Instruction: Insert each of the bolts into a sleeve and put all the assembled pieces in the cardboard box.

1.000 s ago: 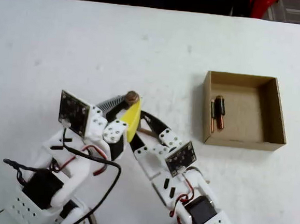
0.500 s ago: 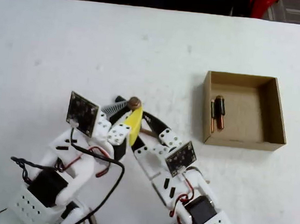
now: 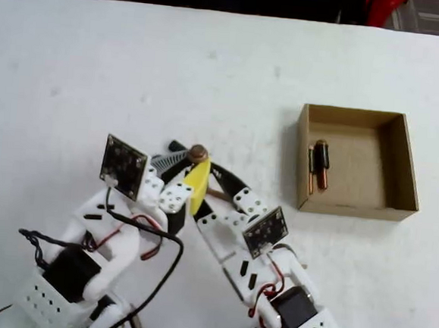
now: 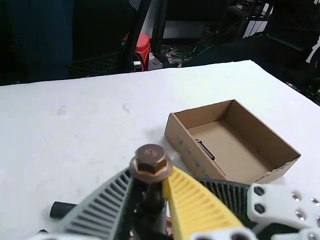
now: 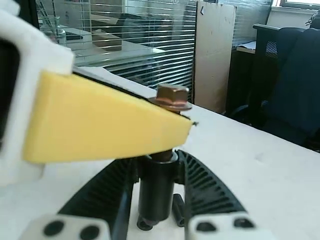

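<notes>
My left gripper [image 4: 149, 182] is shut on a copper bolt [image 4: 151, 161] just under its hex head, between one grey and one yellow finger [image 3: 196, 183]. The bolt stands upright, its shank going down into a black sleeve [image 5: 157, 190]. My right gripper [image 5: 158, 161] is shut on that sleeve with its black ribbed fingers [image 5: 200, 187]. Both grippers meet left of the cardboard box [image 3: 405, 159], with the bolt head [image 3: 197, 152] on top. Inside the box lie an assembled piece [image 3: 322, 164] and a thin copper part [image 3: 310, 171]. A loose black sleeve [image 4: 63, 209] lies on the table beside the grippers.
The white table [image 3: 212, 65] stretches wide and bare behind and to the left. The box stands open-topped at the right, a short way from the grippers. Cables hang from the left arm [image 3: 83, 252] near the front edge.
My left gripper has moved slightly right and toward the front with the bolt, bringing it over and into the sleeve. The right arm has kept still.
</notes>
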